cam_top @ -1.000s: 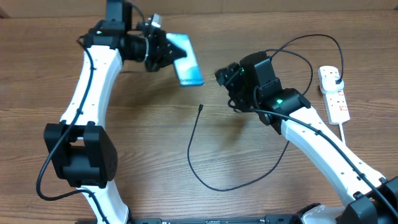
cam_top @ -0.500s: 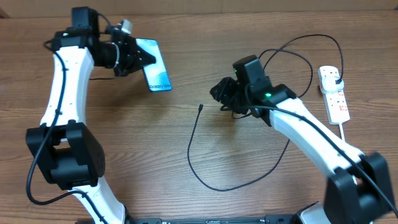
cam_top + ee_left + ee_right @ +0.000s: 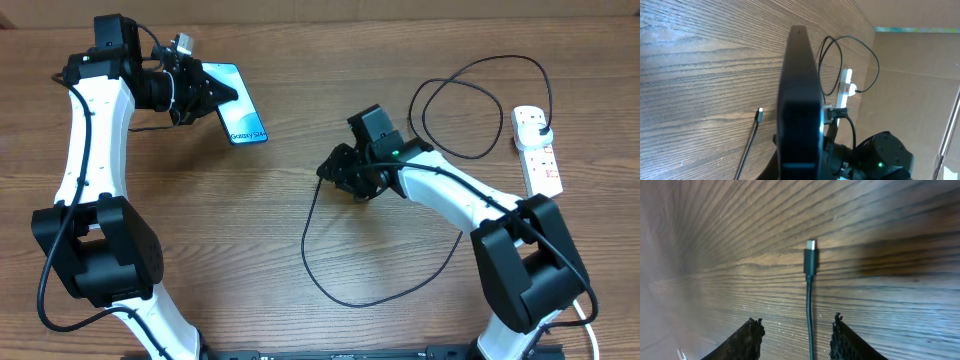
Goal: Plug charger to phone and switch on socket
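Here the right gripper hung open and empty over the thin, floppy cable, probably best pinched at its stiff tip, well apart from the phone clamped in the left gripper.

One phone out there, one black cable and one white power strip. Two in the grabbing department: a left hand and a right hand. One desk under it all.
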`<action>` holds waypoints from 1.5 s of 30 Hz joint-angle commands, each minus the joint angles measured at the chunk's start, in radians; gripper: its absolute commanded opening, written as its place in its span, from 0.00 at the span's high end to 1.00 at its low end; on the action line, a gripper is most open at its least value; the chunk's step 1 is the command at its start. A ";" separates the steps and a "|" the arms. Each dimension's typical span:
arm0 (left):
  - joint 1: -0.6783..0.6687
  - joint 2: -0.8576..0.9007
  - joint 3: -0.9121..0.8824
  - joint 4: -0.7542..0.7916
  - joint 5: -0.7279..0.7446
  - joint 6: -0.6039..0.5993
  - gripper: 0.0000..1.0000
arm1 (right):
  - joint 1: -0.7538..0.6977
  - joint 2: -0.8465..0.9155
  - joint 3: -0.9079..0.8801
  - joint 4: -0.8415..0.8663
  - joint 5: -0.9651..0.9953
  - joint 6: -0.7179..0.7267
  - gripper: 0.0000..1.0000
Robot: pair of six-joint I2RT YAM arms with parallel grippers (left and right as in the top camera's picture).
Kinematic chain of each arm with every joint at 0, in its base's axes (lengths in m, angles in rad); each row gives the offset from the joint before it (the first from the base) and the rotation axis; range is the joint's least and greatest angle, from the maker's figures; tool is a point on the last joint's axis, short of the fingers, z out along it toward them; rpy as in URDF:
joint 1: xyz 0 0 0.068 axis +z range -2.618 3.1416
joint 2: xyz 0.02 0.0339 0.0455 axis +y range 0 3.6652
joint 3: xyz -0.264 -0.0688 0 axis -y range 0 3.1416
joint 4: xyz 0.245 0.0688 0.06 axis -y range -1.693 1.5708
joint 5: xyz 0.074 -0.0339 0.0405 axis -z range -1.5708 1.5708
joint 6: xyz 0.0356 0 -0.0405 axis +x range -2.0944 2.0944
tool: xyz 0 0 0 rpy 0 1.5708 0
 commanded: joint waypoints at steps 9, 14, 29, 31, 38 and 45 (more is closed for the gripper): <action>-0.003 -0.008 0.016 -0.004 0.029 -0.033 0.96 | 0.029 0.100 0.009 0.057 -0.011 0.011 0.54; -0.003 -0.008 0.016 -0.004 0.029 -0.032 0.96 | 0.041 0.134 0.009 0.092 -0.011 0.019 0.54; -0.005 -0.008 0.016 -0.012 0.023 -0.032 0.96 | 0.043 0.227 0.009 0.132 0.006 0.075 0.64; -0.005 -0.008 0.016 -0.014 0.023 -0.032 0.96 | 0.043 0.227 0.009 0.126 0.027 0.075 0.73; -0.005 -0.008 0.016 -0.023 0.023 -0.032 0.96 | 0.040 0.226 0.009 0.108 0.045 0.049 0.96; -0.006 -0.008 0.016 -0.045 0.038 0.003 0.96 | 0.009 0.166 0.012 0.116 -0.029 -0.104 0.96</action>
